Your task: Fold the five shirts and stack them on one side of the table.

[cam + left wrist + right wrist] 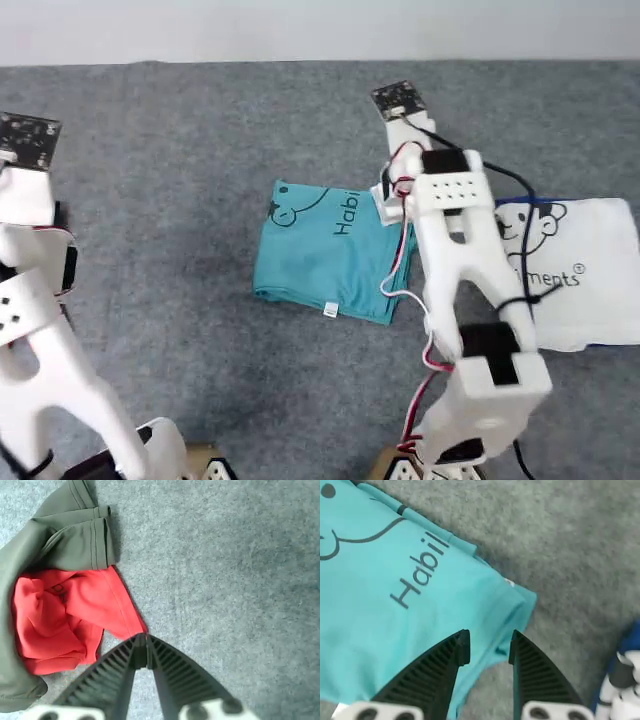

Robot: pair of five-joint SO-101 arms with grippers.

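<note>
While R gripper (489, 641), jaws apart, hovers over teal shirt (395, 610) edge, L gripper (142, 642) sits closed by red shirt (55, 625) corner.

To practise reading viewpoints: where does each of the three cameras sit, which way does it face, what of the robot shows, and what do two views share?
High view: fixed above, looking down on table, teal shirt, white shirt; left arm, right arm show.
Left wrist view: on left arm, looking past shut left hand at red shirt, olive shirt.
Right wrist view: on right arm, looking past open right hand at teal shirt.
Shared: teal shirt, high and right wrist.
</note>
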